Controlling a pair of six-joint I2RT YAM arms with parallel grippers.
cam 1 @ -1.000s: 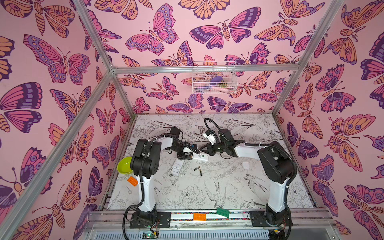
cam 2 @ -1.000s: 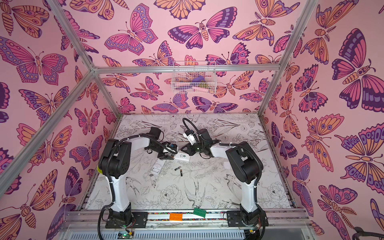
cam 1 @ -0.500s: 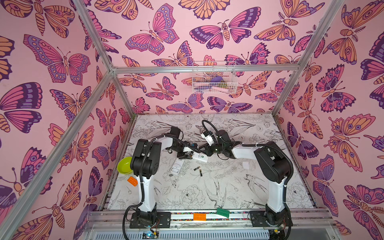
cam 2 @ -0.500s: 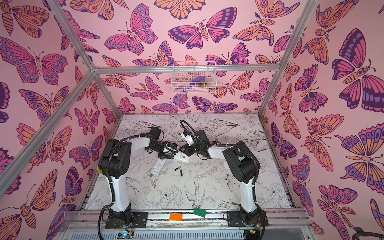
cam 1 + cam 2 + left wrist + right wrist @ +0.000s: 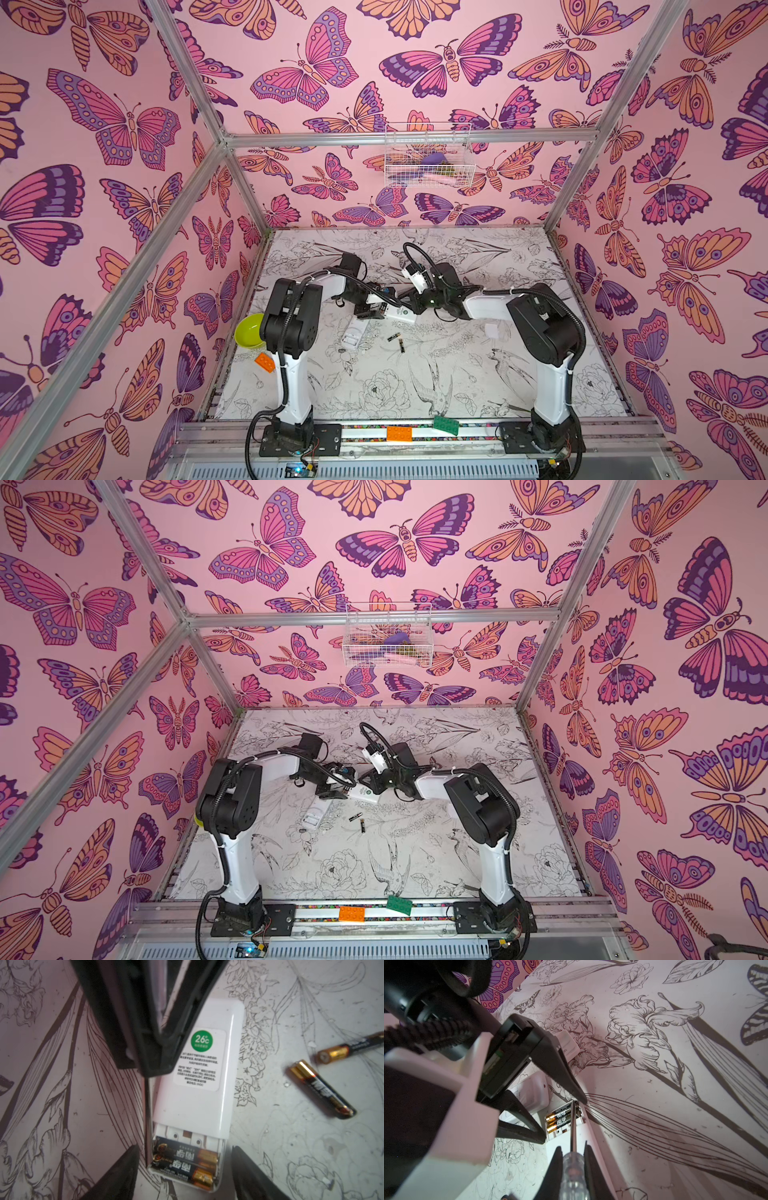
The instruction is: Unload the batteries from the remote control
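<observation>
Prying step: right end effector [image 5: 572, 1147] clenched on screwdriver [image 5: 573, 1124], tip at two batteries [image 5: 185, 1161] seated in remote [image 5: 193, 1088]; left end effector [image 5: 184, 1148] released, straddling remote's open end. Next: lever one out gently.

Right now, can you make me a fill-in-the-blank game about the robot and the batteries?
1. The right gripper is shut on a ____ with a clear handle.
2. ____ batteries sit in the open compartment of the remote.
3. The loose batteries lie on the ____.
4. The left gripper is ____.

Missing words: screwdriver; two; table; open.
</observation>
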